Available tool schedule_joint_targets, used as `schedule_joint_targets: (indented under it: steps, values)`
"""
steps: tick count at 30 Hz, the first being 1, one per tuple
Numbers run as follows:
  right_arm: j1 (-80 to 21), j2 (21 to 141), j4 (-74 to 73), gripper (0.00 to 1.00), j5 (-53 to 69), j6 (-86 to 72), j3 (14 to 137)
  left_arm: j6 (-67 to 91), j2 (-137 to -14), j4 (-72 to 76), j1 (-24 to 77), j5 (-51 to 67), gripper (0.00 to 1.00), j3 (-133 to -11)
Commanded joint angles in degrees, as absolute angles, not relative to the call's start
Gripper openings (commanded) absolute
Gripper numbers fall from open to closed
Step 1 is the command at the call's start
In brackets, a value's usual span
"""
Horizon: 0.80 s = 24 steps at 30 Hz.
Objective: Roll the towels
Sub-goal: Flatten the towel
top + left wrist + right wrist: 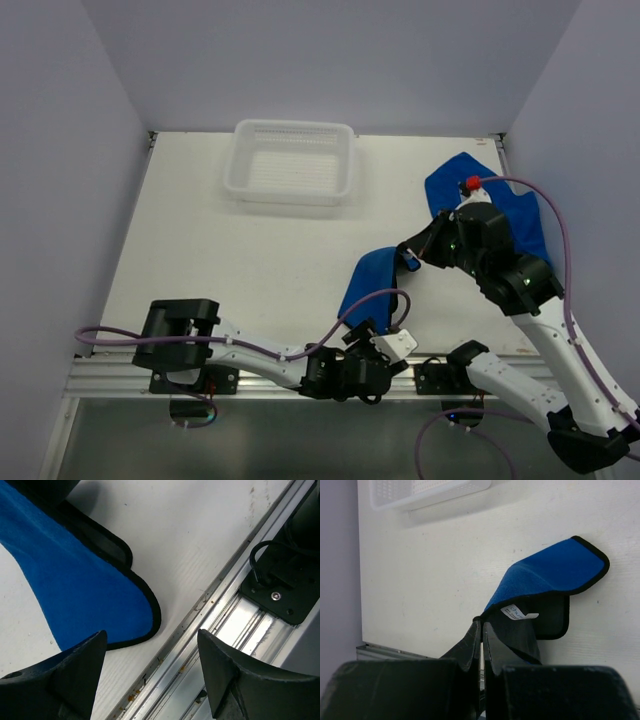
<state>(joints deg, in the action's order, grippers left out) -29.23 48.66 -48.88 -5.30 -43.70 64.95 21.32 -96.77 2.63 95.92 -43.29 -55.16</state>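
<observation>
One blue towel (366,281) with a black hem lies at the front middle of the table, and its far end is lifted. My right gripper (412,258) is shut on that raised corner. In the right wrist view the jaws (482,623) meet at the towel's (555,570) hem, beside a white label. A second blue towel (450,188) lies crumpled at the back right, partly under the right arm. My left gripper (385,346) hovers open at the table's near edge. In the left wrist view nothing lies between its fingers (150,639), and the towel's (75,590) near corner is just beyond the left finger.
A white plastic basket (292,187) stands at the back middle. An aluminium rail (235,620) runs along the near edge under the left gripper, with a black mounting bracket (280,592) and a cable. Purple walls close in the table on three sides.
</observation>
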Motion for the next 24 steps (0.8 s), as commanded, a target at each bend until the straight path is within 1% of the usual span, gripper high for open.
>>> schedule_joint_targets:
  steps: [1,4,7,8,11,18,24]
  values:
    - [-29.09,47.55,-47.99,0.0,-6.68,-43.15,64.69,20.3,-98.96,7.03,96.24,-45.35,0.77,-57.74]
    - [-29.18,47.64,-47.99,0.0,-6.59,-43.15,64.69,19.95,-101.68,7.56,96.15,-45.09,0.79,-58.8]
    - [-29.18,47.72,-47.99,0.0,-6.68,-42.89,64.78,19.6,-104.67,7.65,96.15,-44.74,0.77,-60.03]
    - [-29.09,47.72,-47.81,0.0,-6.51,-42.8,64.69,19.51,-105.63,7.65,96.15,-44.56,0.68,-60.2]
    - [-29.09,47.46,-47.72,0.0,-6.33,-42.8,64.25,18.63,-106.87,8.7,95.89,-43.86,0.52,-59.94]
    - [-29.18,46.58,-47.72,0.0,-6.33,-42.72,63.81,19.33,-108.54,8.0,93.87,-42.63,0.52,-59.77]
    - [-29.09,46.32,-47.9,0.0,-6.33,-42.36,63.81,19.69,-108.28,8.17,93.08,-42.71,0.55,-59.15]
